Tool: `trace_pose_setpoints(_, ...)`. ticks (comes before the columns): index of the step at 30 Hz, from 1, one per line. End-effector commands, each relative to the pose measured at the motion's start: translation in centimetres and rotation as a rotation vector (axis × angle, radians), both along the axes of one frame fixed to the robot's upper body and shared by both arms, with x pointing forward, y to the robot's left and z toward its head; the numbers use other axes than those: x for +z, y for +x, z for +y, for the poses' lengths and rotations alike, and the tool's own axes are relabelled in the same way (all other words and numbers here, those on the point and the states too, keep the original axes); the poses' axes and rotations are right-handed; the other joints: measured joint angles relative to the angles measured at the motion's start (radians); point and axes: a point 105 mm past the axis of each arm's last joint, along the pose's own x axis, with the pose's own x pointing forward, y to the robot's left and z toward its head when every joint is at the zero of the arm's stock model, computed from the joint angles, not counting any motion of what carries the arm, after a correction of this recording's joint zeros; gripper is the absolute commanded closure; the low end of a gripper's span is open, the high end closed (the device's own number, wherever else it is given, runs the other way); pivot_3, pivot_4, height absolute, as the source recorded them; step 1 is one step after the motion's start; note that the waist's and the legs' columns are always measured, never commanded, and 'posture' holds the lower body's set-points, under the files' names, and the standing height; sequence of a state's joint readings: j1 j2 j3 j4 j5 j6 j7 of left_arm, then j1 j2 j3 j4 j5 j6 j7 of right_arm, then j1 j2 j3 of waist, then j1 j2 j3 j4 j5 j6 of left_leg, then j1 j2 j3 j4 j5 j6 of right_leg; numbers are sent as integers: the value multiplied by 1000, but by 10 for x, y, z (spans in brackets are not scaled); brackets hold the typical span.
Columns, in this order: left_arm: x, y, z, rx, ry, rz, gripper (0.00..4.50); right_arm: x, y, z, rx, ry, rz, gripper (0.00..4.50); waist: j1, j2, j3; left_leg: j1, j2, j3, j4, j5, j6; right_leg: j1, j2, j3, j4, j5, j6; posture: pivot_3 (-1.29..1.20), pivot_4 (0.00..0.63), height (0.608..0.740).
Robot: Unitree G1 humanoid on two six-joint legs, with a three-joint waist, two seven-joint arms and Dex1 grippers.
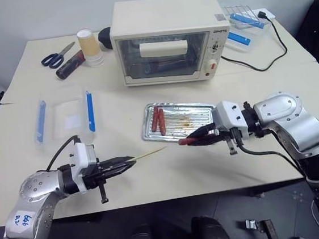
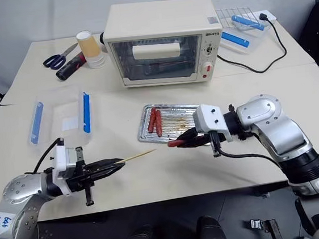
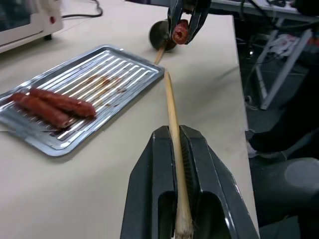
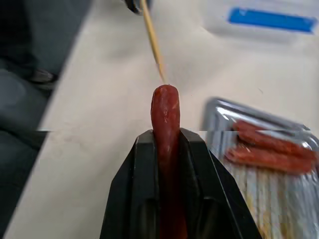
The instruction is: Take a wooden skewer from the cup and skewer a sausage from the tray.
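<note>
both jaws clenched — left on the wooden skewer, right on a sausage.

1. The left gripper, near the desk's front edge, is clamped on the wooden skewer, whose tip points toward the right gripper.
2. The right gripper grips a sausage just off the tray's front edge; a small gap separates sausage and skewer tip.
3. 2 sausages lie side by side at the tray's left end.
4. A toaster oven stands toward the desk's back edge, with scissors and stacked paper cups toward the back left corner.
</note>
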State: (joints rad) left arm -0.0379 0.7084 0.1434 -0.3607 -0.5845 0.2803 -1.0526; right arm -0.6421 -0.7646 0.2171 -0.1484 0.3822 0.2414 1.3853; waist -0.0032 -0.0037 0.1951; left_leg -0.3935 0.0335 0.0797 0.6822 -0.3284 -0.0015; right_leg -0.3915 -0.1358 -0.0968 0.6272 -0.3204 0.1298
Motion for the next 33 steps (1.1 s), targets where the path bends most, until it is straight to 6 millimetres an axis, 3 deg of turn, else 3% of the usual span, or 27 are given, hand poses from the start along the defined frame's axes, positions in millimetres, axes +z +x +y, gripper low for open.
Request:
trace_pose_setpoints(1, 7, -6, -9, -67, -4, -25, 4500, 5, -7, -1, 38, -9, -43, 4262, 1, 0, 0, 0, 0, 0, 0, 0, 0, 0, 0, 0, 0, 0, 0, 0, 150, 740)
trace_pose_setpoints(16, 10, -5, -17, -98, -22, -19, 4500, -12, -4, -1, 23, -77, -47, 4262, 2, 0, 0, 0, 0, 0, 1, 0, 0, 0, 0, 0, 0, 0, 0, 0, 150, 740)
trace_pose_setpoints(28, 5, -7, -22, -111, -23, -5, 4500, -13, -4, 7, 35, -64, -49, 4262, 2, 0, 0, 0, 0, 0, 1, 0, 0, 1, 0, 0, 0, 0, 0, 0, 150, 740)
trace_pose_setpoints(33, 3, -7, -19, -101, -18, 2, 4500, -14, -1, 0, 21, -68, -47, 4262, 2, 0, 0, 0, 0, 0, 1, 0, 0, 1, 0, 0, 0, 0, 0, 0, 150, 740)
